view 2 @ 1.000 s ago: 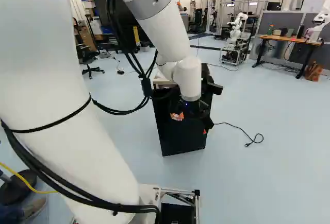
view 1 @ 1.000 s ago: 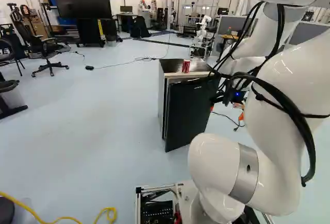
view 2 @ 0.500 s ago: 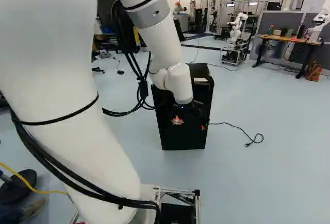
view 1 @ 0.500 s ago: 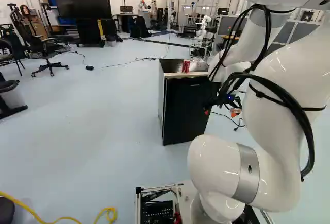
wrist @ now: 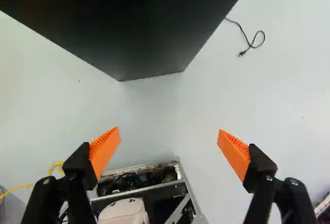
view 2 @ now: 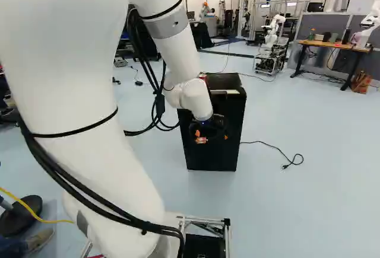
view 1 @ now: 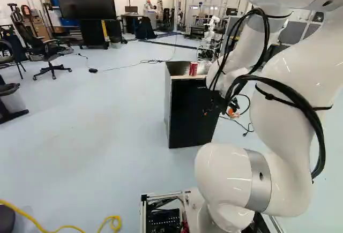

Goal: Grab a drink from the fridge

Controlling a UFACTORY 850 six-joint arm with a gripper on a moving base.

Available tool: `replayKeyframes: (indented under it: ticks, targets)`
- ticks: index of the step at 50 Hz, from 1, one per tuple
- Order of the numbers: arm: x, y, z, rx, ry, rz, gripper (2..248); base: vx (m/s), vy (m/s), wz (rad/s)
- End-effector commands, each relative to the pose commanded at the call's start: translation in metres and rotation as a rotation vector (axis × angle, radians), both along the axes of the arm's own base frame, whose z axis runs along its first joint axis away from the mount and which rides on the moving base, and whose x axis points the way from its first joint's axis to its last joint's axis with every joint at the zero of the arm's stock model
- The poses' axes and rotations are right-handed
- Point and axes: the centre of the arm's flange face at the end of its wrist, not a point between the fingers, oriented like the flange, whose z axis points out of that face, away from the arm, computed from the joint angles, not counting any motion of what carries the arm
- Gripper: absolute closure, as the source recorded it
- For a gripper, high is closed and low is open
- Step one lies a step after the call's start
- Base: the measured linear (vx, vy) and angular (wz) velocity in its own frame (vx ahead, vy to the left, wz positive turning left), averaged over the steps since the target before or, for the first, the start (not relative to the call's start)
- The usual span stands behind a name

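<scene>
The black gripper (view 2: 211,136) is in front of the dark fridge door in the right base view. In the wrist view the gripper (wrist: 168,134) stands wide open, its orange-padded fingers apart with floor and part of the base's frame showing between them. Ahead of it is the dark front of the fridge (wrist: 129,33). The small black fridge (view 1: 192,112) appears closed in the left base view, its door flush or nearly flush with the body. On its top stands a red can (view 1: 193,68). The fridge's inside is hidden.
A black cable (view 2: 273,146) lies on the floor beside the fridge. The base's metal frame (wrist: 139,168) shows below the gripper. Farther off are another robot (view 2: 273,32), a wooden desk (view 2: 332,45), an office chair (view 1: 49,51) and a large screen (view 1: 86,0).
The fridge door, ajar a second ago, has swung against the body. My arm and open gripper have moved leftward in both base views. The base and the can have stayed put.
</scene>
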Motion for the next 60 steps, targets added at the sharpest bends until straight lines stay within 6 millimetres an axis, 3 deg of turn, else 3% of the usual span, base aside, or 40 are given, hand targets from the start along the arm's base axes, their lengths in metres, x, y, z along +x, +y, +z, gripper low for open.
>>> replayKeyframes:
  ticks: [35,60]
  targets:
    - [0.024,0.057,0.010,-0.022,-0.210,0.161,3,0.000,0.000,0.000]
    - [0.077,0.079,-0.004,-0.016,-0.308,0.238,3,0.000,0.000,0.000]
